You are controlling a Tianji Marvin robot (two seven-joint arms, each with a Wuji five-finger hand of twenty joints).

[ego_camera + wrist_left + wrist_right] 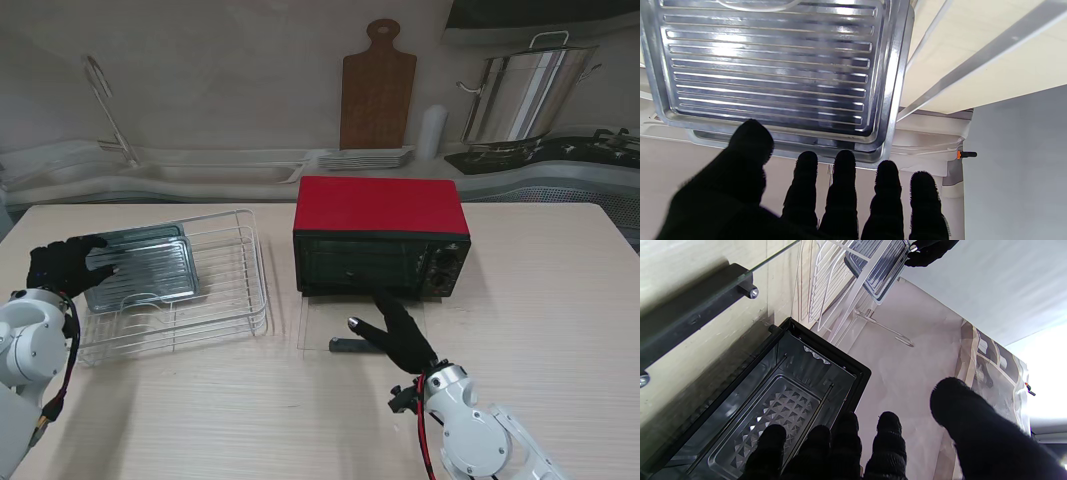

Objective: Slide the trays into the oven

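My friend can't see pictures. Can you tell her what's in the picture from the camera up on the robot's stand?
A red toaster oven sits mid-table with its glass door folded down flat. The right hand in a black glove rests over the door, and the left hand reaches to metal trays leaning in a white wire rack.

**Trays in rack, oven door down**

Two ribbed metal trays [140, 268] stacked, leaning tilted in the white wire rack at table left. Red-topped black oven [380, 235] sits mid-table, glass door [345, 325] dropped flat open toward me, embossed back wall visible inside.
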